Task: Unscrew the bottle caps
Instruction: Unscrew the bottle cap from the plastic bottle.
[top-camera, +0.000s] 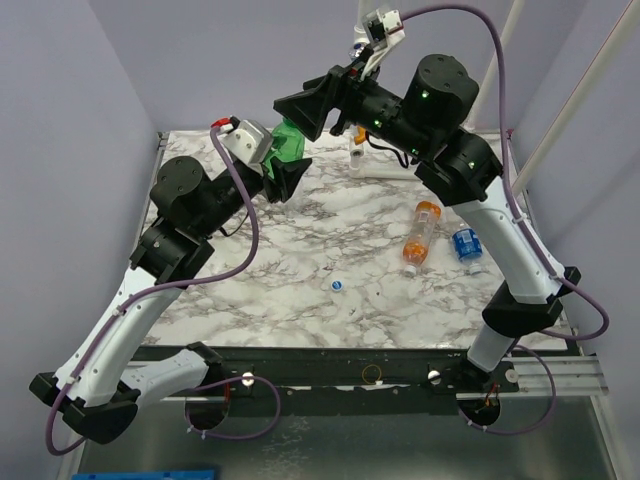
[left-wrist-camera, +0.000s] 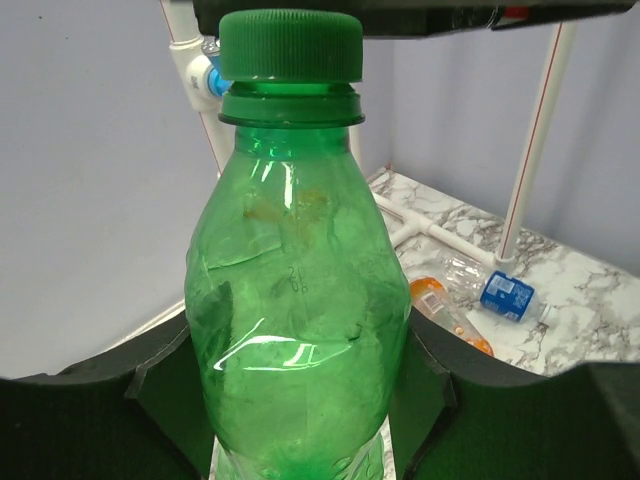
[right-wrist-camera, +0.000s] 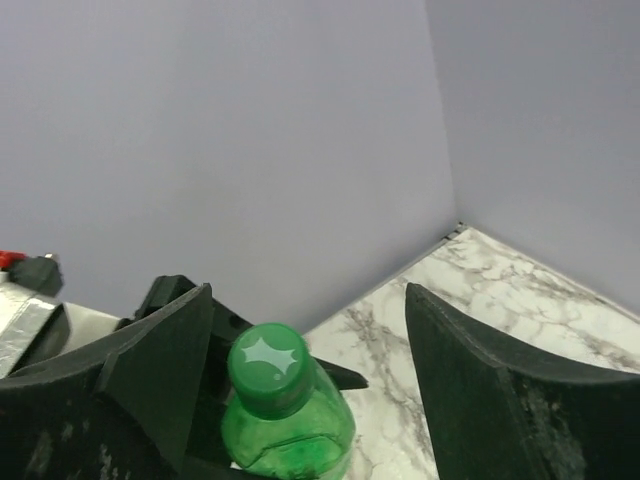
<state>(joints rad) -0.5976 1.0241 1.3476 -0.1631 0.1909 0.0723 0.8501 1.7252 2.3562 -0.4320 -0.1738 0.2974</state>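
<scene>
My left gripper (top-camera: 283, 165) (left-wrist-camera: 300, 400) is shut on the body of the green bottle (top-camera: 290, 140) (left-wrist-camera: 300, 330) and holds it upright above the table's far left. The bottle's green cap (left-wrist-camera: 290, 45) (right-wrist-camera: 268, 365) sits on the neck. My right gripper (top-camera: 310, 110) (right-wrist-camera: 310, 345) hangs over the bottle top, open. Its fingers stand wide on either side of the cap and touch nothing. The orange bottle (top-camera: 420, 235) (left-wrist-camera: 445, 310) and the blue-label bottle (top-camera: 467, 247) (left-wrist-camera: 510, 295) lie on the marble at the right. A small loose cap (top-camera: 338, 285) lies near the table's middle.
A white pipe frame (top-camera: 375, 165) with coloured fittings stands at the back of the marble table (top-camera: 300, 250). Purple walls close in the left and back sides. White poles (left-wrist-camera: 535, 130) rise at the right.
</scene>
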